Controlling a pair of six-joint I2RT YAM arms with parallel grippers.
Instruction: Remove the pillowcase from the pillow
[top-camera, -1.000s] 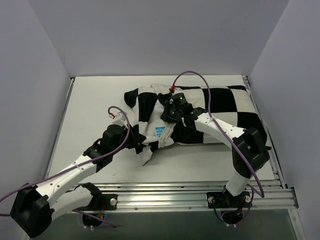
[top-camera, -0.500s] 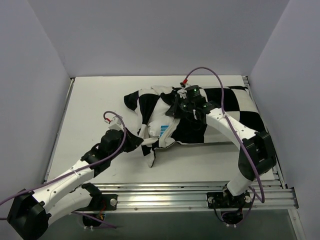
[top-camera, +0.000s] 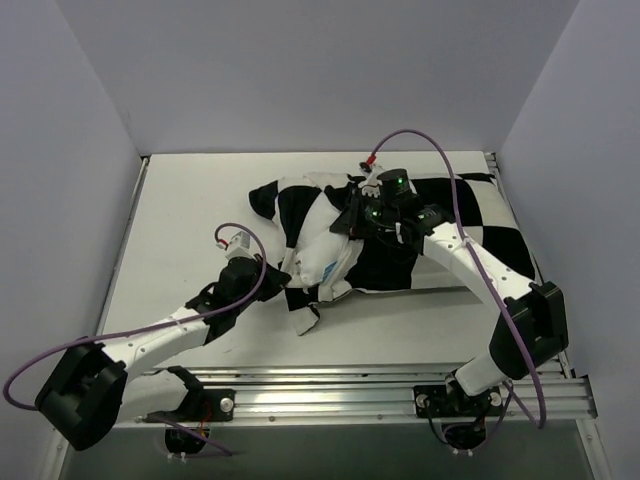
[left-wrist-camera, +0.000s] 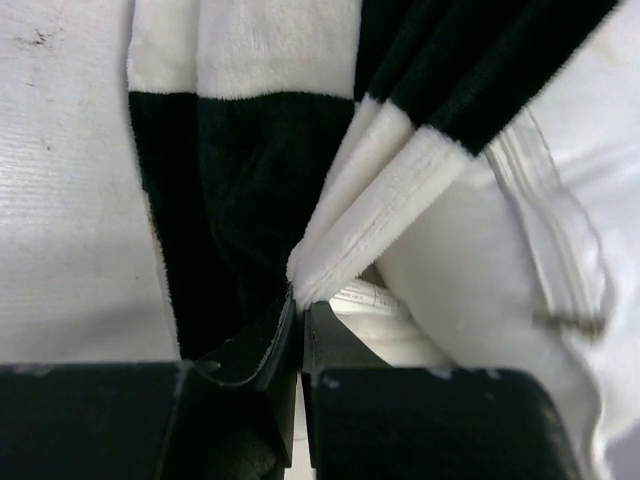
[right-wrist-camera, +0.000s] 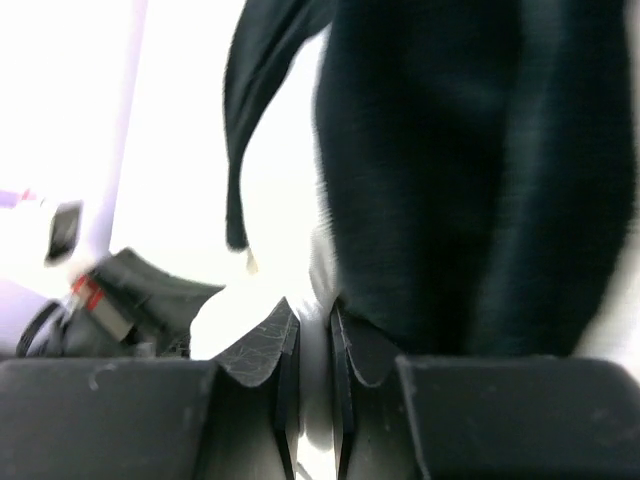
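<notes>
Checked black-and-white cloth, the pillowcase (top-camera: 450, 215), lies bunched toward 2 o'clock on the table (top-camera: 180, 220) in your top view. The white pillow (top-camera: 325, 258) is bared at its 8 o'clock end, between the left gripper (top-camera: 283, 287) and the right gripper (top-camera: 347, 222). Your left wrist view shows those jaws clenched on a pillowcase fold. Your blurred right wrist view shows jaws pinched on white cloth.

The left arm (top-camera: 150, 340) and right arm (top-camera: 470, 262) are being recorded as white shells with black joints. A purple cable (top-camera: 415, 133) is being carried along each. Green lights (top-camera: 387, 180) are being shown on the right wrist. Scuffed black fingers (left-wrist-camera: 250, 350) are being noted on the left gripper (left-wrist-camera: 298, 300)
</notes>
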